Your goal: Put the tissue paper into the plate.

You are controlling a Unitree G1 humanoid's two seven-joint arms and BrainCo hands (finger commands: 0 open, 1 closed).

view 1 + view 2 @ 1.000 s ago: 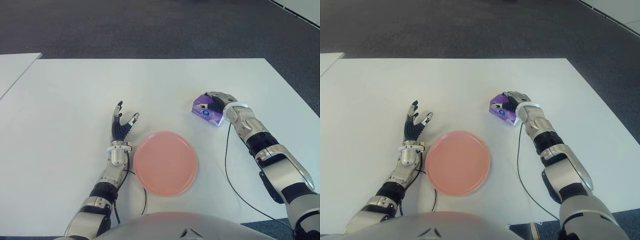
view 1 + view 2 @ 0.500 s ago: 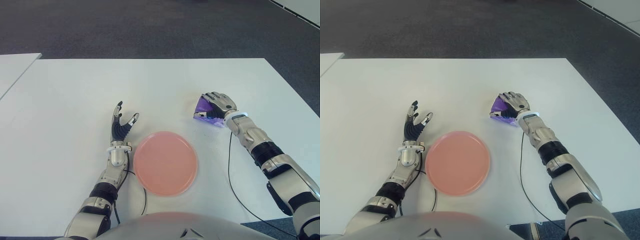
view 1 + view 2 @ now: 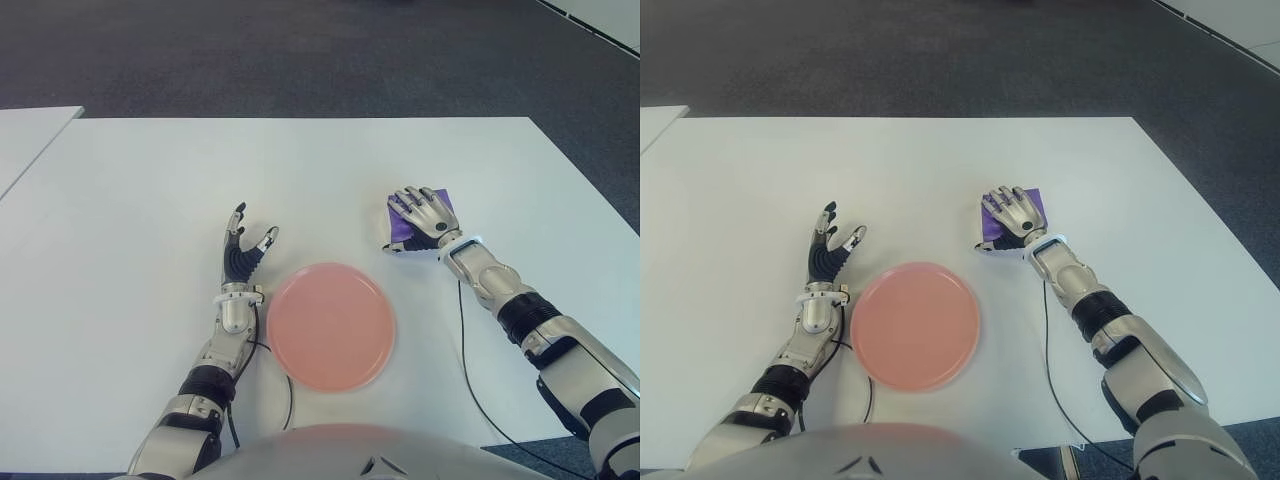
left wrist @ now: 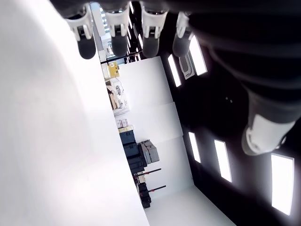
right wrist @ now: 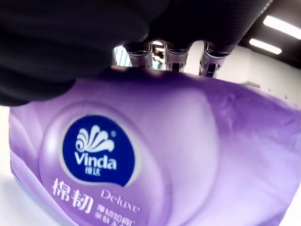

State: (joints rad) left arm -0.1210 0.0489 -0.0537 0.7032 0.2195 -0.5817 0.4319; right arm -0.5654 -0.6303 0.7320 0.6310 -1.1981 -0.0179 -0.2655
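The tissue paper is a purple Vinda pack (image 3: 444,203) lying flat on the white table (image 3: 150,200), a short way right of and beyond the pink plate (image 3: 330,325). My right hand (image 3: 422,213) lies palm-down on top of the pack, its fingers stretched out over it and the thumb sticking out toward the plate side. Seen from the right wrist, the pack (image 5: 155,155) fills the space under the palm, and the fingertips (image 5: 175,54) reach past its far edge. My left hand (image 3: 243,252) is open, fingers up, just left of the plate.
A black cable (image 3: 462,340) runs along the table beside my right forearm. A second white table (image 3: 25,135) stands at the far left, and dark carpet lies beyond the far edge.
The right hand had its fingers spread at the tilted pack; the pack has since settled flat and the fingers now lie stretched out over it. The left hand has not moved.
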